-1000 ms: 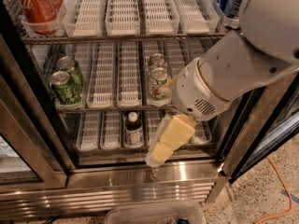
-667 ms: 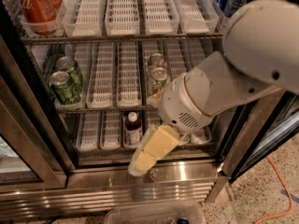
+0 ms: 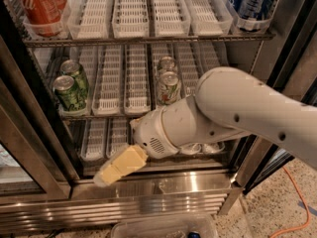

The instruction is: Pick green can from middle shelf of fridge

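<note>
Two green cans stand one behind the other at the left of the middle shelf point(image 3: 114, 114) of the fridge point(image 3: 148, 185): the front green can point(image 3: 68, 93) and the back one point(image 3: 76, 72). My gripper point(image 3: 105, 175), cream-coloured, points down and left in front of the bottom shelf, below and to the right of the green cans and apart from them. It holds nothing that I can see. My white arm point(image 3: 233, 108) crosses the right half of the fridge opening and hides part of the middle and bottom shelves.
Two pale cans point(image 3: 168, 86) stand mid-shelf just above my wrist. Red cola cans point(image 3: 38, 6) stand on the top shelf at left, blue cans point(image 3: 252, 1) at right. A dark door frame point(image 3: 29, 128) stands at left. A clear plastic bin point(image 3: 163, 227) and an orange cable point(image 3: 292, 202) lie on the floor.
My arm has swung left across the fridge front. The gripper has moved left and a little lower, and the arm now hides the dark bottle on the bottom shelf.
</note>
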Robot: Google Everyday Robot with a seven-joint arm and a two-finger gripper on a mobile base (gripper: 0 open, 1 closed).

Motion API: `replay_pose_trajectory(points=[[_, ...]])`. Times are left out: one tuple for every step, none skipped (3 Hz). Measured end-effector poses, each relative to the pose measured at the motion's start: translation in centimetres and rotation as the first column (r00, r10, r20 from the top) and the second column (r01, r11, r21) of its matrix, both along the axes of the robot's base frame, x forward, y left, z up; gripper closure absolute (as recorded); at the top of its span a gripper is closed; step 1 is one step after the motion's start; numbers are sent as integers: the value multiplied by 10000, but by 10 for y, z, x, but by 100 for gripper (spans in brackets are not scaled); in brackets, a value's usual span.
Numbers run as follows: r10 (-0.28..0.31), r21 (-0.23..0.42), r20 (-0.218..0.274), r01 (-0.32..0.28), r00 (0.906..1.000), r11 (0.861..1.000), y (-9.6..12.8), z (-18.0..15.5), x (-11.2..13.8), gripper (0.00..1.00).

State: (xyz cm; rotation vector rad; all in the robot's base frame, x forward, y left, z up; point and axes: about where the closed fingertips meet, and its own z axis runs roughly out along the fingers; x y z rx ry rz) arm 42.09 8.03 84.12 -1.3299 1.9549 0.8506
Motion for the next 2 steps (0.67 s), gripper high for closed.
replay_pose_trajectory(points=[[-504, 835, -74, 509, 9987, 9952, 35, -12, 27, 0], [-1099, 1225, 188, 1068, 9938, 9867, 50, -12, 54, 0]])
